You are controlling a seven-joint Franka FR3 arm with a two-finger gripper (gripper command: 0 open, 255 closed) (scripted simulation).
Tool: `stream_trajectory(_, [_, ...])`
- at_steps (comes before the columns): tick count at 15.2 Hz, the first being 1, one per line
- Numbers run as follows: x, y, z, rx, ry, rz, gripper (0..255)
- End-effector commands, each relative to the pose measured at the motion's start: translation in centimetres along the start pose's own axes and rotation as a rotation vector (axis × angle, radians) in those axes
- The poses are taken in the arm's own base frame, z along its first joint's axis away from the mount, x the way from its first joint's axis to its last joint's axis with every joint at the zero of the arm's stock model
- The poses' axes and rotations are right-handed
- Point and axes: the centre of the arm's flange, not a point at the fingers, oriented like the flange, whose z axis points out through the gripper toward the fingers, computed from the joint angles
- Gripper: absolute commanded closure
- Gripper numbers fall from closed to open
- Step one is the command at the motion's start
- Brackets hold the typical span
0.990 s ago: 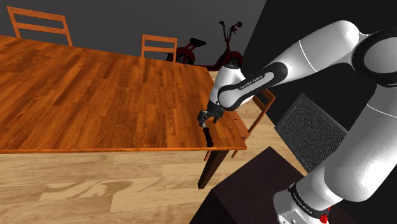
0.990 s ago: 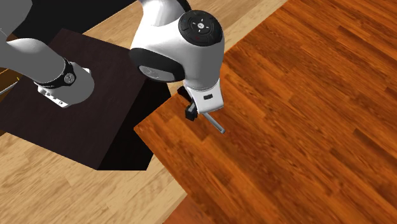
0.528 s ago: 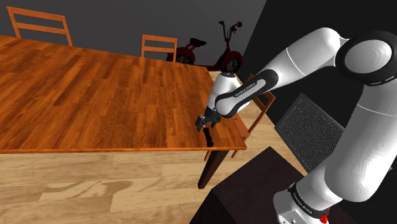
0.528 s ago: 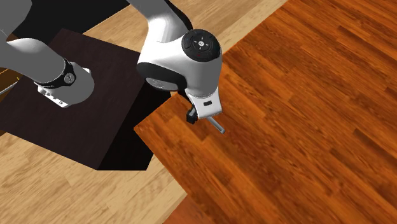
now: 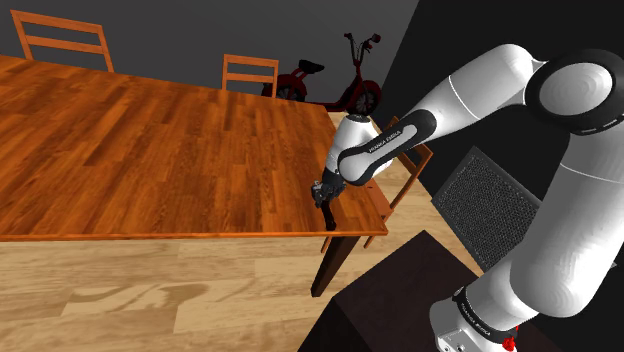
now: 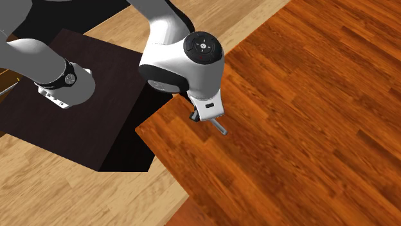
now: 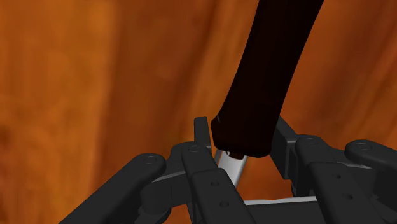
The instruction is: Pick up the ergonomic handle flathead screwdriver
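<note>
gripper [image 5: 321,192]: low over the table corner nearest the stand, pointing down at the board. in the shoulder view it is small and dark against the dark handle, so its outline is hard to pick out.
claw: narrow. the two fingers [image 7: 202,130] are closed in on the screwdriver, one against each side of the handle's lower end.
screwdriver [image 7: 270,70]: lying on the table by that same corner, with a near-black handle and a pale metal shaft.
handle [image 5: 326,209]: in the wrist view it runs away from the gripper and is cut off by the picture's edge, so its far end is unseen.
shaft [image 6: 220,127]: in the second exterior view a short grey piece pokes out from under the arm's wrist. the rest of the tool is hidden there. the tip's shape cannot be made out.
table [image 5: 150,140]: reddish-brown planks, cut off at the shoulder view's left.
arm [image 5: 480,90]: white with dark joints, covering most of the gripper in the second exterior view.
stand [image 6: 77,128]: a dark box on a pale wood floor [image 5: 150,300].
chairs [image 5: 60,40]: two wooden backs beyond the table's far edge. another at the table's end is mostly hidden behind the arm.
scooter [image 5: 340,85]: red, by the grey wall, partly hidden.
grey panel [image 5: 490,205]: mesh-like, against a black area. what it is cannot be told.
</note>
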Motion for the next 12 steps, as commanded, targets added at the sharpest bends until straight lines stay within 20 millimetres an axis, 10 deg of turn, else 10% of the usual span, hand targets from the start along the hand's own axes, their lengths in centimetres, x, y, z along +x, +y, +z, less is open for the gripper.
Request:
stream_trajectory(1, [0.0, -0.1, 0.0, 0.0, -0.001, -0.002, 255])
stream_trajectory(12, [-0.1, -0.3, -4.7, 0.001, -0.001, -0.002, 255])
